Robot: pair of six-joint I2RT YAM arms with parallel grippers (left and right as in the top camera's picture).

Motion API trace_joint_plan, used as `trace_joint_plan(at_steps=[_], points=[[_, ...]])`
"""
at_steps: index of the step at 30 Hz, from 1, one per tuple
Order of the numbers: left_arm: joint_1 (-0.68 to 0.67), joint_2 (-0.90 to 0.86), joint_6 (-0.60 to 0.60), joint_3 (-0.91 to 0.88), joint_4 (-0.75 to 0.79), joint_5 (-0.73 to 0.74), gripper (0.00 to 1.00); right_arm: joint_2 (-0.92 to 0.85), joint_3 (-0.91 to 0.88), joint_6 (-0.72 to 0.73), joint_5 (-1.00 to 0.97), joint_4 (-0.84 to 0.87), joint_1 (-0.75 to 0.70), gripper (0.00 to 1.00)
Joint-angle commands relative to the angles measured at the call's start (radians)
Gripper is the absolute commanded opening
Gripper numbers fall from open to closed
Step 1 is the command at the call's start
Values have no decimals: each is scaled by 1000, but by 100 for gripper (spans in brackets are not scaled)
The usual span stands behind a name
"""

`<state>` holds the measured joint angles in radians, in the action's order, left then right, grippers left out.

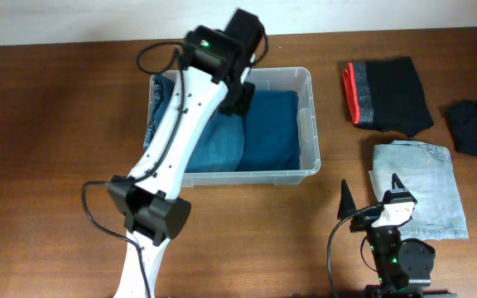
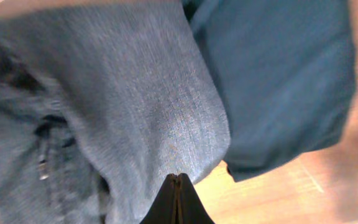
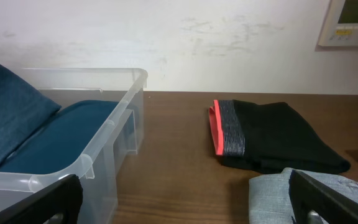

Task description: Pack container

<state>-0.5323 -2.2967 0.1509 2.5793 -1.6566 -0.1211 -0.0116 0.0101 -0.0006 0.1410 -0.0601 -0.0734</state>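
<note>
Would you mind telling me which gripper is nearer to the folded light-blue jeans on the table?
Right. The right gripper sits open at the left edge of the light-blue jeans; the left gripper is shut over the container, well away from them.
</note>
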Motion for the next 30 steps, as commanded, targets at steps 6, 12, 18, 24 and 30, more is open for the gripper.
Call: trace_joint_plan(at_steps=[6, 12, 18, 24, 30], points=[[14, 4, 70, -237, 78, -182, 1, 8, -5, -3, 6, -5, -6, 99], [58, 2, 164, -328, 91, -264, 1, 8, -5, -3, 6, -5, -6, 99], [111, 2, 176, -388, 107, -284, 1, 8, -5, -3, 6, -5, -6, 99], [141, 2, 197, -451, 136, -284, 1, 8, -5, -3, 6, -5, -6, 99], [143, 2, 240, -552, 200, -284, 1, 8, -5, -3, 6, -5, -6, 99]])
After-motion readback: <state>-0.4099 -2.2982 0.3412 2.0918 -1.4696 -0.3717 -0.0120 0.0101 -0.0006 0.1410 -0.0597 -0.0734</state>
